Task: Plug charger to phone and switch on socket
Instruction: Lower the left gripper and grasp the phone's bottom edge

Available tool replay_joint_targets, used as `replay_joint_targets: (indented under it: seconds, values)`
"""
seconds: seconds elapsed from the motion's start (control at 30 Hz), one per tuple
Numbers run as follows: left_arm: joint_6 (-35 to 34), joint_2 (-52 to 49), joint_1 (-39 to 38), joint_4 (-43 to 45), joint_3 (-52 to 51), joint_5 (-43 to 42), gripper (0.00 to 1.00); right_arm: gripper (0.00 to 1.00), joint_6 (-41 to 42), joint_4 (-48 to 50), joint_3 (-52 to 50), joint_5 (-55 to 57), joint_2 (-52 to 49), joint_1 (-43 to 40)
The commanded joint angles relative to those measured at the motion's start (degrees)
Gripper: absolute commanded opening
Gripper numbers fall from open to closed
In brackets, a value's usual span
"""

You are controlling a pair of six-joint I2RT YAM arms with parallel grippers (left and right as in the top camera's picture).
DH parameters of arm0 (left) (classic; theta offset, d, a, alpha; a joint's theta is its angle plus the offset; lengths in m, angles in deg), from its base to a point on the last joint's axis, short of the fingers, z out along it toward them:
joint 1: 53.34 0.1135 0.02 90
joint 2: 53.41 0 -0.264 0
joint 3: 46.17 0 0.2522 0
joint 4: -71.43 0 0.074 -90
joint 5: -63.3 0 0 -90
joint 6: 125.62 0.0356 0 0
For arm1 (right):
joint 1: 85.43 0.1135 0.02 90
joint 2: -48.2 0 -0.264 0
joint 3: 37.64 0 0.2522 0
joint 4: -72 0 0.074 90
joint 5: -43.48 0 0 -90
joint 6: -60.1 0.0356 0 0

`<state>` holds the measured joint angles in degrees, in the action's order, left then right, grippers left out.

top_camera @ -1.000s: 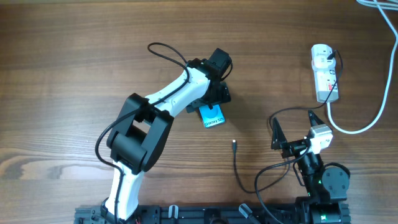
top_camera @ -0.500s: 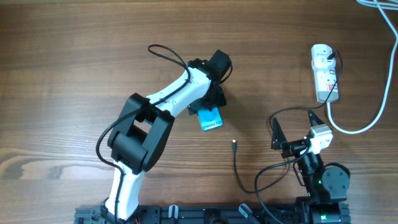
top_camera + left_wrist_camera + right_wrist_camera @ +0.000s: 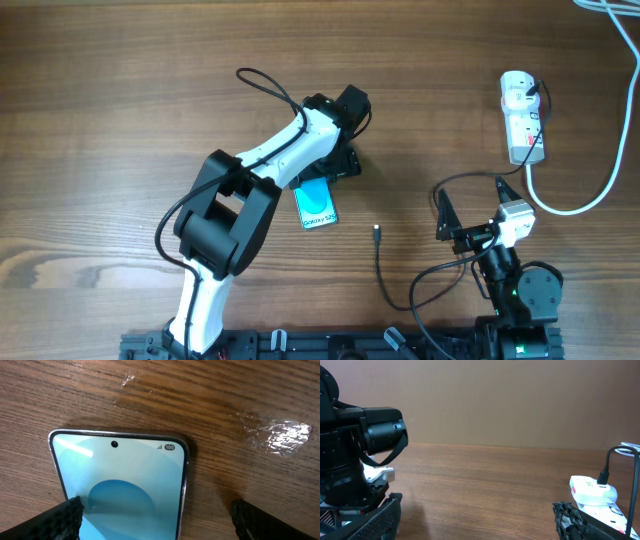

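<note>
Left of centre on the wooden table (image 3: 120,90), the phone (image 3: 316,206) lies flat and screen-up, its upper end just under the left gripper (image 3: 338,168). That gripper is released. In the wrist view its two fingers stand wider than the phone, one fingertip (image 3: 62,520) overlapping the screen's left edge and the other well clear of the right edge, so nothing is clamped. The phone's long axis runs nearly top to bottom of the overhead frame, leaning a little to the lower right, with the white text strip at the lower end. The wrist view shows the punch-hole camera end toward the top of its frame, while the opposite end, where the port should be, is cut off below. The charger (image 3: 381,265) is not yet connected: its connector tip (image 3: 376,230) lies loose on the wood to the lower right of the phone, near but apart, pointing up the frame. The right gripper (image 3: 468,190) hangs spread and empty at lower right, away from that tip. The socket (image 3: 522,118) sits at upper right, well apart and untouched. I judge the step in hand to be placing the phone. Next the tip must be picked up, turned in line with the phone's long axis and pushed into the port while the phone is braced.
</note>
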<state>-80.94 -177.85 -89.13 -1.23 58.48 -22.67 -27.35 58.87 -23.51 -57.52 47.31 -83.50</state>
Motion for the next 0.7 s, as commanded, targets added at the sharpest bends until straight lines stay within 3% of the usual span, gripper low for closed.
replay_joint_targets:
  seconds: [0.0, 0.17, 0.4, 0.57, 0.67]
  values:
    - [0.6, -2.1, 0.6, -5.2, -1.0, 1.0, 1.00, 1.00, 0.6, 0.2, -0.1, -0.7, 0.3, -0.1]
    - [3.1, -2.1, 4.8, -8.4, -1.0, -1.5, 1.00, 1.00, 0.6, 0.2, -0.1, -0.7, 0.3, -0.1]
    - [3.9, -2.1, 2.6, -6.7, -1.3, -6.0, 1.00, 1.00, 0.6, 0.2, -0.1, -0.7, 0.3, -0.1]
    - [0.9, -2.1, 1.3, -3.7, -7.8, -6.4, 1.00, 1.00, 0.6, 0.2, -0.1, -0.7, 0.3, -0.1]
    - [3.6, -2.1, 1.6, -0.6, -9.3, -6.3, 0.96, 1.00, 0.6, 0.2, -0.1, -0.7, 0.3, -0.1]
